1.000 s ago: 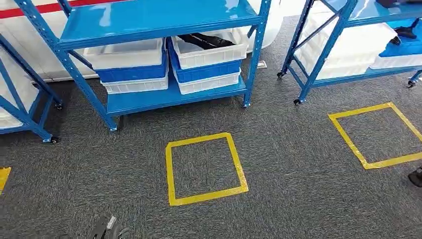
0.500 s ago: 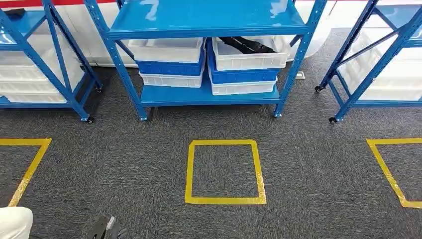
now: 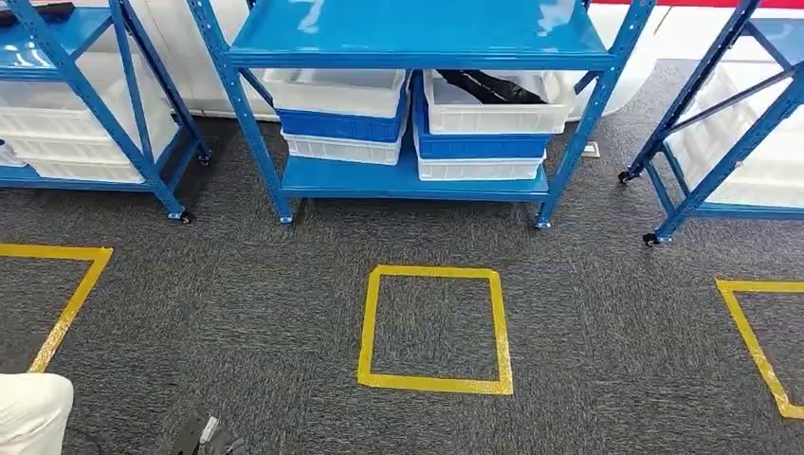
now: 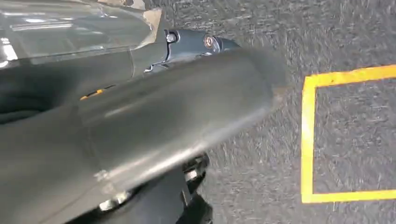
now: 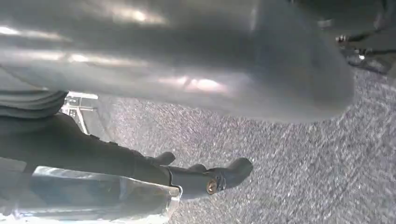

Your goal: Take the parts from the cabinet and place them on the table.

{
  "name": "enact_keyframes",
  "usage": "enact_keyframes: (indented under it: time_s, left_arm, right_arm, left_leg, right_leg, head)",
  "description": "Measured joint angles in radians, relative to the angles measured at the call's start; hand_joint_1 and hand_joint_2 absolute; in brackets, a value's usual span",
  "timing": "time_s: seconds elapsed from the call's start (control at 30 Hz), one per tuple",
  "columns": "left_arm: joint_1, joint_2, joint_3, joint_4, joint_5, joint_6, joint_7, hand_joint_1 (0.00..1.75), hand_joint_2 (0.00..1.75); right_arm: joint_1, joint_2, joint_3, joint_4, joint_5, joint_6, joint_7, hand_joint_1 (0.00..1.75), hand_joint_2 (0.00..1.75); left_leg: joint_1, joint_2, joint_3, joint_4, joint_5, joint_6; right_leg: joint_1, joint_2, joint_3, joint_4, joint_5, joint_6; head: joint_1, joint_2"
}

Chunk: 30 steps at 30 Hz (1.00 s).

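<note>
The left hand (image 4: 154, 121) hung over grey carpet (image 3: 588, 313), clear plastic covering its finger; whether it gripped could not be told. Well ahead, the blue cabinet (image 3: 417, 38) held a white bin (image 3: 498, 104) with dark parts (image 3: 488, 87). The right hand (image 5: 187, 60) likewise had clear plastic covering its finger, grip unclear.

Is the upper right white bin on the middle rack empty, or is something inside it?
Not empty. In the head view, dark parts lie inside the white bin, showing above its rim.
</note>
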Motion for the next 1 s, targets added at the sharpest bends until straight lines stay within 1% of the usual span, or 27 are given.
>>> enact_keyframes:
  time_s: [0.03,0.07,0.1,0.13,0.17,0.2,0.23,0.27,0.3,0.33,0.37,0.4,0.43,0.47,0.5,0.53,0.6,0.67,0.73,0.8,0.83,0.9,0.93,1.0]
  left_arm:
    - [0.0,0.0,0.0,0.0,0.0,0.0,-0.002,0.0,0.0]
    - [0.001,-0.002,0.0,0.0,0.0,0.0,-0.002,0.0,0.0]
    - [-0.001,-0.002,0.0,0.001,0.003,-0.001,-0.005,0.0,0.0]
    - [-0.003,0.0,0.0,0.001,0.003,-0.003,-0.005,0.0,0.0]
    - [-0.004,-0.001,0.001,0.002,0.003,-0.003,-0.006,0.0,0.0]
    - [-0.004,-0.001,0.0,0.003,0.003,-0.003,-0.007,0.0,0.0]
    - [-0.003,-0.001,0.0,0.004,0.003,-0.003,-0.007,0.0,0.0]
    - [-0.003,-0.001,-0.001,0.005,0.004,-0.003,-0.007,0.0,0.0]
    - [-0.003,-0.001,-0.002,0.007,0.004,-0.003,-0.007,0.0,0.0]
    - [-0.004,-0.002,-0.003,0.009,0.005,-0.001,-0.007,0.0,0.0]
    - [-0.004,-0.001,-0.004,0.01,0.005,0.002,-0.007,0.0,0.0]
    - [-0.004,0.0,-0.005,0.011,0.006,0.006,-0.007,0.0,0.0]
    - [-0.006,0.001,-0.006,0.013,0.006,0.008,-0.007,0.0,0.0]
    - [-0.007,0.003,-0.008,0.013,0.008,0.01,-0.007,0.0,0.0]
    - [-0.008,0.008,-0.011,0.014,0.01,0.01,-0.007,0.0,0.0]
    - [-0.008,0.009,-0.014,0.016,0.011,0.011,-0.007,0.0,0.0]
    - [-0.008,0.009,-0.017,0.019,0.013,0.011,-0.007,0.0,0.0]
    - [-0.01,0.009,-0.022,0.02,0.014,0.011,-0.007,0.0,0.0]
    - [-0.013,0.01,-0.024,0.021,0.015,0.012,-0.007,0.0,0.0]
    - [-0.014,0.01,-0.027,0.023,0.016,0.012,-0.007,0.0,0.0]
    - [-0.014,0.011,-0.027,0.023,0.018,0.013,-0.007,0.0,0.0]
    - [-0.014,0.011,-0.029,0.024,0.02,0.014,-0.007,0.0,0.0]
    - [-0.014,0.011,-0.029,0.025,0.021,0.014,-0.007,0.0,0.0]
    - [-0.014,0.011,-0.029,0.026,0.022,0.015,-0.007,0.0,0.0]
  right_arm:
    - [-0.002,0.0,0.0,0.0,0.0,0.0,0.0,0.0,0.0]
    - [-0.001,-0.001,0.0,-0.001,0.0,0.0,0.001,0.0,0.0]
    - [0.0,-0.002,0.0,-0.001,0.0,0.0,0.0,0.0,0.0]
    - [0.0,-0.001,0.0,-0.001,0.0,0.0,0.0,0.0,0.0]
    - [0.0,-0.002,-0.001,-0.001,-0.001,0.0,0.0,0.0,0.0]
    - [0.0,-0.003,-0.002,-0.001,-0.001,0.0,0.0,0.0,0.0]
    - [0.001,-0.004,-0.004,-0.001,-0.001,0.0,0.0,0.0,0.0]
    - [0.001,-0.005,-0.006,-0.001,-0.002,0.0,0.0,0.0,0.0]
    - [0.004,-0.006,-0.008,-0.001,-0.003,0.0,0.001,0.0,0.0]
    - [0.005,-0.007,-0.009,-0.001,-0.003,0.0,0.001,0.0,0.0]
    - [0.005,-0.009,-0.01,-0.001,-0.003,-0.001,0.001,0.0,0.0]
    - [0.006,-0.009,-0.011,0.0,-0.003,-0.002,0.001,0.0,0.0]
    - [0.004,-0.009,-0.012,0.0,-0.002,-0.003,0.001,0.0,0.0]
    - [0.001,-0.009,-0.014,0.0,-0.001,-0.003,0.001,0.0,0.0]
    - [0.0,-0.009,-0.015,0.0,-0.001,-0.003,0.001,0.0,0.0]
    - [0.0,-0.008,-0.016,0.0,-0.001,-0.003,0.002,0.0,0.0]
    - [0.0,-0.008,-0.016,0.0,-0.001,-0.003,0.002,0.0,0.0]
    - [0.0,-0.008,-0.017,0.0,-0.001,-0.003,0.002,0.0,0.0]
    - [0.0,-0.008,-0.017,0.0,-0.001,-0.003,0.002,0.0,0.0]
    - [0.0,-0.008,-0.017,0.0,0.0,-0.003,0.002,0.0,0.0]
    - [0.0,-0.008,-0.017,0.0,0.002,-0.003,0.002,0.0,0.0]
    - [0.0,-0.008,-0.017,0.0,0.002,-0.003,0.002,0.0,0.0]
    - [0.0,-0.008,-0.017,0.0,0.002,-0.003,0.002,0.0,0.0]
    - [0.0,-0.008,-0.017,0.0,0.002,-0.003,0.002,0.0,0.0]
  left_leg:
    - [0.0,-0.005,0.009,-0.012,0.002,0.006]
    - [0.016,-0.008,0.026,-0.03,0.012,0.012]
    - [0.013,-0.01,0.034,-0.038,0.011,0.015]
    - [0.014,-0.011,0.037,-0.037,0.011,0.02]
    - [0.014,-0.013,0.04,-0.037,0.008,0.024]
    - [0.013,-0.017,0.041,-0.037,0.004,0.025]
    - [0.012,-0.021,0.044,-0.037,0.001,0.024]
    - [0.013,-0.027,0.05,-0.036,-0.004,0.023]
    - [0.014,-0.033,0.057,-0.036,-0.008,0.02]
    - [0.015,-0.037,0.067,-0.035,-0.015,0.016]
    - [0.015,-0.039,0.075,-0.034,-0.021,0.012]
    - [0.009,-0.041,0.075,-0.032,-0.029,0.002]
    - [0.005,-0.042,0.077,-0.027,-0.04,-0.002]
    - [0.005,-0.041,0.077,-0.027,-0.04,-0.003]
    - [0.007,-0.04,0.077,-0.025,-0.039,0.011]
    - [0.009,-0.039,0.076,-0.025,-0.04,0.017]
    - [0.011,-0.037,0.08,-0.03,-0.04,0.017]
    - [0.011,-0.035,0.082,-0.035,-0.04,0.017]
    - [0.011,-0.035,0.084,-0.038,-0.04,0.017]
    - [0.012,-0.034,0.085,-0.041,-0.042,0.013]
    - [0.012,-0.034,0.085,-0.042,-0.041,0.01]
    - [0.014,-0.034,0.085,-0.042,-0.041,-0.005]
    - [0.015,-0.034,0.085,-0.042,-0.041,-0.01]
    - [0.015,-0.034,0.085,-0.043,-0.041,-0.012]
  right_leg:
    - [0.006,-0.004,0.01,-0.007,-0.002,0.006]
    - [0.009,-0.003,0.015,0.002,-0.007,0.011]
    - [0.007,0.01,0.001,0.04,-0.025,0.008]
    - [0.003,0.02,-0.04,0.111,-0.056,0.003]
    - [0.001,0.024,-0.094,0.201,-0.087,0.001]
    - [0.0,0.026,-0.138,0.27,-0.106,0.003]
    - [0.0,0.028,-0.173,0.314,-0.109,0.009]
    - [0.0,0.028,-0.18,0.305,-0.091,0.018]
    - [-0.001,0.028,-0.162,0.248,-0.052,0.03]
    - [-0.005,0.028,-0.127,0.153,0.001,0.044]
    - [-0.008,0.029,-0.095,0.068,0.043,0.051]
    - [-0.01,0.029,-0.078,0.012,0.072,0.047]
    - [-0.007,0.029,-0.072,0.007,0.076,0.034]
    - [-0.008,0.03,-0.072,0.008,0.076,0.026]
    - [-0.012,0.029,-0.072,0.007,0.08,0.023]
    - [-0.008,0.031,-0.072,0.007,0.079,0.022]
    - [-0.004,0.033,-0.072,0.007,0.077,0.018]
    - [-0.003,0.034,-0.072,0.007,0.075,0.015]
    - [-0.003,0.034,-0.072,0.007,0.073,0.01]
    - [-0.002,0.034,-0.072,0.007,0.072,0.01]
    - [-0.001,0.034,-0.072,0.007,0.072,0.01]
    - [0.001,0.034,-0.071,0.008,0.072,0.008]
    - [0.001,0.034,-0.071,0.008,0.073,0.006]
    - [0.002,0.034,-0.071,0.008,0.073,0.004]
  head:
    - [-0.002,0.0]
    - [0.001,0.0]
    - [0.002,0.0]
    - [0.005,0.0]
    - [0.008,0.0]
    - [0.007,0.0]
    - [0.008,0.0]
    - [0.007,0.0]
    - [0.009,0.0]
    - [0.009,0.0]
    - [0.01,0.0]
    - [0.013,0.0]
    - [0.012,0.0]
    - [0.007,0.0]
    - [0.006,0.0]
    - [0.005,0.0]
    - [0.006,0.0]
    - [0.005,0.0]
    - [0.005,0.0]
    - [0.006,0.0]
    - [0.005,0.0]
    - [0.005,0.0]
    - [0.006,0.0]
    - [0.006,0.0]
